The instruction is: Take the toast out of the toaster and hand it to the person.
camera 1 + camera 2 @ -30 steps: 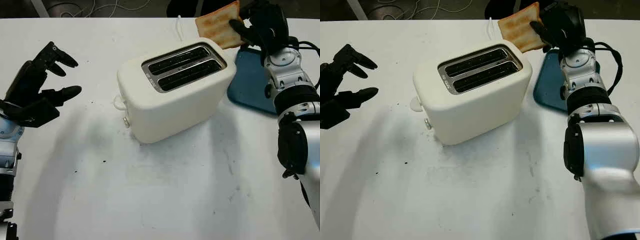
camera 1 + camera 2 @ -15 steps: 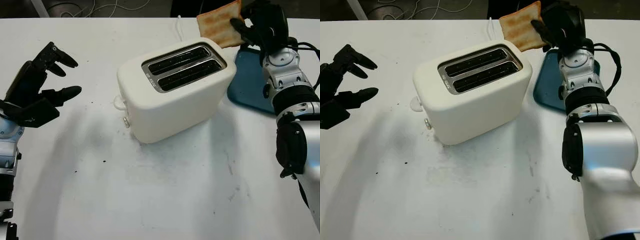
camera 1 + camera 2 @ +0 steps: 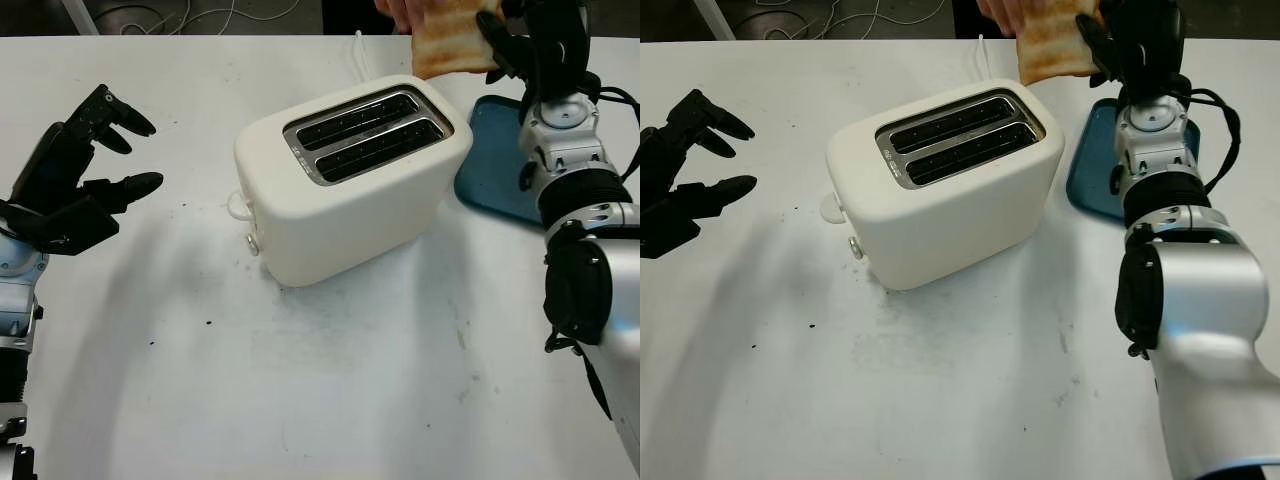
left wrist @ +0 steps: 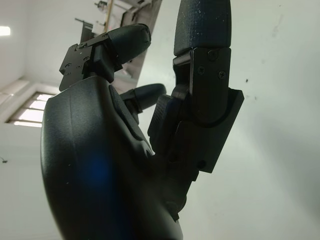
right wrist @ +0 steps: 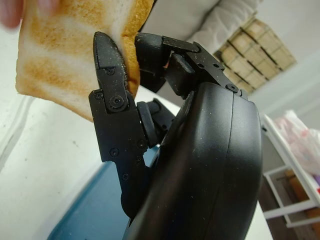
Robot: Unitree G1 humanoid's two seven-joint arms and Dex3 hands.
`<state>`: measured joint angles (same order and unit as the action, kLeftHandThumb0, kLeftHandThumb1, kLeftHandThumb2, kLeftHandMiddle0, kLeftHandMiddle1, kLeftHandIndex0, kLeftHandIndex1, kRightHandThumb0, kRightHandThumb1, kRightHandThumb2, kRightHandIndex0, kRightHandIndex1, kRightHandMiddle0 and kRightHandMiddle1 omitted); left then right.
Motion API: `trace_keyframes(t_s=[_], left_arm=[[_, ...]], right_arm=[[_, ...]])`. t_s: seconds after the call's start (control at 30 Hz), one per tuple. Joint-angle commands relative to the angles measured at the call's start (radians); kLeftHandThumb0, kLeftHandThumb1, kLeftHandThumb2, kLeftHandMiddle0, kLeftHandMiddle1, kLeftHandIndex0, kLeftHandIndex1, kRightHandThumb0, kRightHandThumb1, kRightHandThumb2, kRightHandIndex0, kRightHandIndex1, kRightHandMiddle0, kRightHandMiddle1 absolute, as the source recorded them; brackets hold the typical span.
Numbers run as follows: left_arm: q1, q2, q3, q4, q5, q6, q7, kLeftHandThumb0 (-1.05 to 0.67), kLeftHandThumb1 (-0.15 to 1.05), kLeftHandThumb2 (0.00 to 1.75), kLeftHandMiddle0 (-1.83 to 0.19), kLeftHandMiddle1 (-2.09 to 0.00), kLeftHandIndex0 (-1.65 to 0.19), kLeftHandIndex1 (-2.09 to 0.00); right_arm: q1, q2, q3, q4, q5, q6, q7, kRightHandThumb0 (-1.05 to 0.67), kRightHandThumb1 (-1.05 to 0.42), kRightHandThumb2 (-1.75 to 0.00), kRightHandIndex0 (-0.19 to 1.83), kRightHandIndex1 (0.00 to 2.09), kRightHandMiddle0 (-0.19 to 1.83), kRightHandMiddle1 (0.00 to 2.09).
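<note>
A white table [image 3: 330, 400], scuffed and speckled, carries the white toaster [image 3: 350, 185] near its middle, both slots vacant, with a blue tray [image 3: 500, 160] just beside it at 3 o'clock. At 1 o'clock, over the far edge, the right hand [image 3: 535, 40] clamps its fingers [image 5: 112, 95] on the toast [image 3: 1055, 45], where a person's hand [image 3: 1005, 12] touches the slice's far corner. The left hand [image 3: 70, 175] is open at 9 o'clock, well apart, with bare tabletop running to the near edge at 6 o'clock.

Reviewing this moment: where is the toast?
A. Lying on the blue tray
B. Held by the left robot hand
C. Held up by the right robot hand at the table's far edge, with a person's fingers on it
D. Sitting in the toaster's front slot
C: the right robot hand grips the toast above the far edge, a person's hand touches its top corner, and both slots of the toaster are empty.
</note>
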<state>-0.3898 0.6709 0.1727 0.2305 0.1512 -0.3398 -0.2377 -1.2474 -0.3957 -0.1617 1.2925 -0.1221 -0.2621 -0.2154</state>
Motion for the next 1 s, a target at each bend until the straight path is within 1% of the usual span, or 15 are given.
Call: trace_keyframes(t_s=[0.0, 0.2, 0.33, 0.53, 0.63, 0.97], left_arm=[[0.010, -0.006, -0.004, 0.007, -0.007, -0.014, -0.001, -1.05, 0.92, 0.38, 0.00, -1.73, 0.00, -1.59], [0.012, -0.007, -0.003, 0.007, -0.002, -0.014, 0.001, -1.05, 0.92, 0.38, 0.00, -1.74, 0.00, -1.60], [0.015, -0.008, -0.002, -0.005, -0.001, 0.002, -0.001, -1.05, 0.92, 0.38, 0.00, -1.75, 0.00, -1.61], [0.013, -0.009, -0.001, 0.014, -0.004, -0.023, 0.003, -1.05, 0.92, 0.38, 0.00, -1.75, 0.00, -1.60], [0.016, -0.008, -0.001, 0.003, 0.002, -0.008, 0.004, -1.05, 0.92, 0.38, 0.00, -1.75, 0.00, -1.61], [0.018, -0.011, 0.002, 0.006, -0.006, -0.019, 0.004, -1.05, 0.92, 0.38, 0.00, -1.74, 0.00, -1.60]], right_arm=[[0.023, 0.006, -0.007, -0.003, 0.011, -0.035, -0.017, -0.41, -0.92, -0.13, 1.01, 1.75, 0.79, 1.75], [0.020, 0.020, -0.037, -0.006, 0.045, -0.046, -0.002, -0.41, -0.92, -0.08, 1.03, 1.75, 0.80, 1.75], [0.017, 0.020, -0.024, -0.005, 0.033, -0.044, -0.016, -0.39, -0.92, -0.06, 1.03, 1.75, 0.81, 1.75], [0.022, 0.015, 0.007, -0.007, 0.014, -0.047, -0.018, -0.41, -0.92, -0.13, 1.02, 1.75, 0.80, 1.75], [0.022, 0.016, 0.008, -0.006, 0.019, -0.048, -0.021, -0.40, -0.92, -0.13, 1.01, 1.75, 0.80, 1.75], [0.027, 0.012, 0.010, -0.006, 0.024, -0.058, -0.003, -0.41, -0.92, -0.13, 1.03, 1.75, 0.81, 1.75]])
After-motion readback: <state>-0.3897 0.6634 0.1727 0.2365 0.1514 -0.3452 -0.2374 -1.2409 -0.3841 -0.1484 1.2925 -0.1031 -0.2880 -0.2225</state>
